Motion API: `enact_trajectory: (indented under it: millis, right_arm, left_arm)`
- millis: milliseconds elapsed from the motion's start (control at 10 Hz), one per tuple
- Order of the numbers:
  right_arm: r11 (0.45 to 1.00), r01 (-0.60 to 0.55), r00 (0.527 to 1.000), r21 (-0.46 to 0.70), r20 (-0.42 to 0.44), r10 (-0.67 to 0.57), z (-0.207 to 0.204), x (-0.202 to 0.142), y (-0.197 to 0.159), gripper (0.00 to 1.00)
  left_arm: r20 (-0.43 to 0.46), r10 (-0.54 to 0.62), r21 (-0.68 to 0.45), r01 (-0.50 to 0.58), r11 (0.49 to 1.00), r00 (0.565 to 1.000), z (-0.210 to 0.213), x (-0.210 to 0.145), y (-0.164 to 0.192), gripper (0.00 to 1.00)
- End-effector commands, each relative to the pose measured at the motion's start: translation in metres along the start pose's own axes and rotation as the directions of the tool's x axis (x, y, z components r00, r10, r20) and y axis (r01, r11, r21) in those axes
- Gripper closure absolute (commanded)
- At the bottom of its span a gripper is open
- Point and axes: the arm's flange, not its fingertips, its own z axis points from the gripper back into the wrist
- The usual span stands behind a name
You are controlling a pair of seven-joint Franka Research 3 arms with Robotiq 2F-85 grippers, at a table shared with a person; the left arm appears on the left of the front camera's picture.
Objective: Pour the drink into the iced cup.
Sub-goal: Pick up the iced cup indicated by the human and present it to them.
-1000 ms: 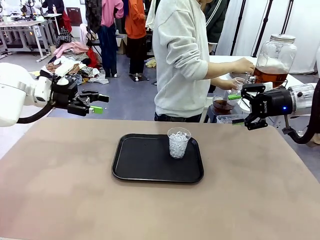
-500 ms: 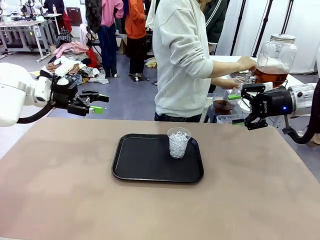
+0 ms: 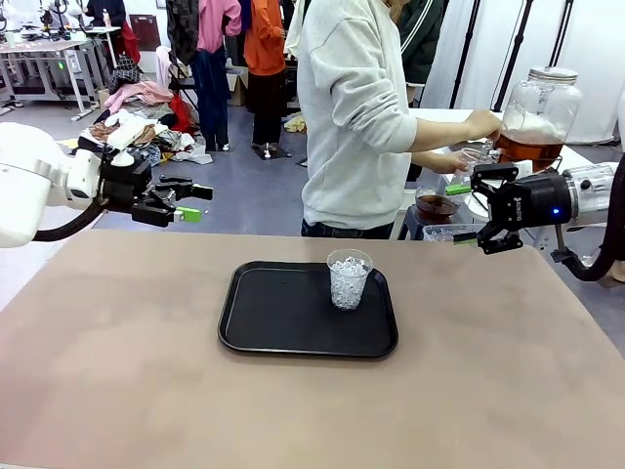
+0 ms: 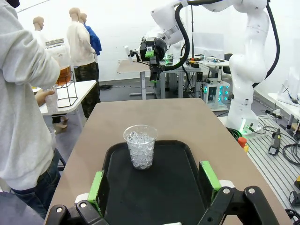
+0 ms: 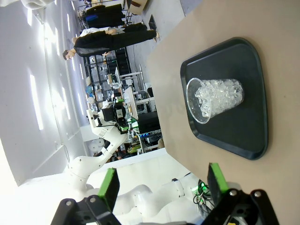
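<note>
A clear plastic cup (image 3: 350, 278) full of white ice stands upright on a black tray (image 3: 283, 322) at mid-table. The drink (image 3: 527, 149), amber liquid, fills the bottom of a large glass jar (image 3: 540, 106) with a metal lid on a side table at the far right. There a person's hand (image 3: 479, 125) rests at the jar and the other holds a small cup below it. My left gripper (image 3: 195, 201) hovers open off the table's far left edge. My right gripper (image 3: 467, 213) hovers open at the far right. The iced cup (image 4: 140, 146) sits beyond my open left gripper (image 4: 153, 183). My open right gripper (image 5: 161, 183) faces the cup (image 5: 215, 99).
The person (image 3: 356, 117) in a light sweatshirt stands at the table's far side, turned toward the side table. A glass bowl (image 3: 435, 205) of brown liquid sits below the jar. The tan tabletop (image 3: 146, 371) surrounds the tray.
The person's lower hand with the small cup has risen slightly toward the jar. Both arms and the iced cup have stayed still.
</note>
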Motion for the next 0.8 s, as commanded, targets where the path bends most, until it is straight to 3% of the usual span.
enact_trajectory:
  millis: [0, 700]
  right_arm:
    - [1.000, -0.003, 1.000, 0.000, 0.002, 0.003, -0.0002, 0.0003, 0.0015, 0.00]
    - [1.000, -0.003, 1.000, 0.000, 0.002, 0.003, -0.0002, 0.0003, 0.0015, 0.00]
  left_arm:
    - [0.001, -0.002, 0.007, 0.002, 1.000, 1.000, 0.0008, 0.0014, 0.0002, 0.00]
    - [0.001, -0.002, 0.007, 0.002, 1.000, 1.000, 0.0008, 0.0014, 0.0002, 0.00]
